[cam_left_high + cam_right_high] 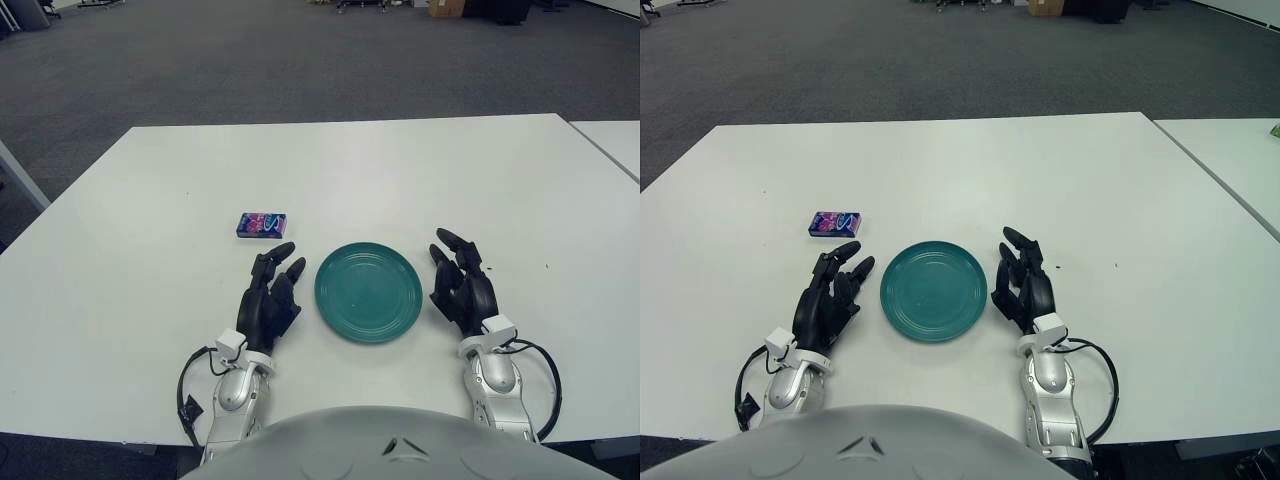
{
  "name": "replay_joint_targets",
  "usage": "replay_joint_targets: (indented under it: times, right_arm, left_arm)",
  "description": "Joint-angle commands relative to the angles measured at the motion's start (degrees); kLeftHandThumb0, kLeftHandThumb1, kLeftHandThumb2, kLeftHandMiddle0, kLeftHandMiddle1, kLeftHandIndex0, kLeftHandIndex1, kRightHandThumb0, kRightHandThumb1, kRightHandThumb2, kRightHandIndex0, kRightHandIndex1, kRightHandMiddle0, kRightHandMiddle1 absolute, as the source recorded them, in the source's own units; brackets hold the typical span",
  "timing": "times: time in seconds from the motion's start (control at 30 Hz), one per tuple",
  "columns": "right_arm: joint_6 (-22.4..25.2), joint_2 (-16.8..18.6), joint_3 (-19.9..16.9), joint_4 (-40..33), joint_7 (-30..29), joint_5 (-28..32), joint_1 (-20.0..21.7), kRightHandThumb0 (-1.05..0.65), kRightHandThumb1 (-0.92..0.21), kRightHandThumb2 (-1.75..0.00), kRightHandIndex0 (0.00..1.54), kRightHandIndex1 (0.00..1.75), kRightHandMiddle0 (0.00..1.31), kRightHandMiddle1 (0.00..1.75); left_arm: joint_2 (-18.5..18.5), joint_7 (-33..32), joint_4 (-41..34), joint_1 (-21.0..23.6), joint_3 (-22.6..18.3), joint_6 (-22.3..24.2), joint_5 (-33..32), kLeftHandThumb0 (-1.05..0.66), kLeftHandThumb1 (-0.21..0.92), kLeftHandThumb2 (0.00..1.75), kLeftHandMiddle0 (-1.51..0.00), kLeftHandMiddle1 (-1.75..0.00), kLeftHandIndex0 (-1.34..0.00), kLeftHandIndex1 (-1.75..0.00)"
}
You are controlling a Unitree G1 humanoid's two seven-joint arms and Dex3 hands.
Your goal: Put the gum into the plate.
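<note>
A small purple and blue gum pack [261, 224] lies flat on the white table, a little behind and left of the teal plate [368, 291]. The plate is empty and sits near the table's front edge between my hands. My left hand [273, 290] hovers a little above the table just left of the plate, fingers relaxed and holding nothing, its fingertips a short way in front of the gum. My right hand [460, 277] is just right of the plate, fingers relaxed and empty.
The white table [330, 170] stretches far back and to both sides. A second white table [612, 140] stands at the right with a gap between. Grey carpet floor lies beyond.
</note>
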State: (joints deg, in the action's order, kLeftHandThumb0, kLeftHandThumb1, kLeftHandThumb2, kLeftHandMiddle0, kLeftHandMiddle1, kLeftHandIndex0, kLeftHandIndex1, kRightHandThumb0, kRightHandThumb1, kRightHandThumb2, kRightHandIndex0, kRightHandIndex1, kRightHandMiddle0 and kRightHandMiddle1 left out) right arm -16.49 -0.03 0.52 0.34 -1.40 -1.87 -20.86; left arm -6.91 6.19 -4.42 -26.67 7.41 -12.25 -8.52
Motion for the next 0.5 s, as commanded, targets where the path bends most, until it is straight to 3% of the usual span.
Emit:
replay_joint_targets:
  times: [0.0, 0.47]
  right_arm:
    - [4.4, -0.4, -0.7, 4.7, -0.5, -0.6, -2.9, -0.8, -0.92, -0.9, 0.39, 0.0, 0.0, 0.72]
    - [4.5, -0.3, -0.8, 4.9, -0.6, -0.8, -2.7, -0.8, -0.92, -0.9, 0.39, 0.0, 0.0, 0.72]
  left_arm:
    - [0.1, -0.8, 0.3, -0.3, -0.5, 1.6, -0.1, -0.83, 0.92, 0.85, -0.4, -0.4, -0.09, -1.1]
    - [0.0, -1.5, 0.1, -0.1, -0.4, 1.6, 0.6, -0.82, 0.92, 0.86, -0.39, -0.4, -0.08, -1.11]
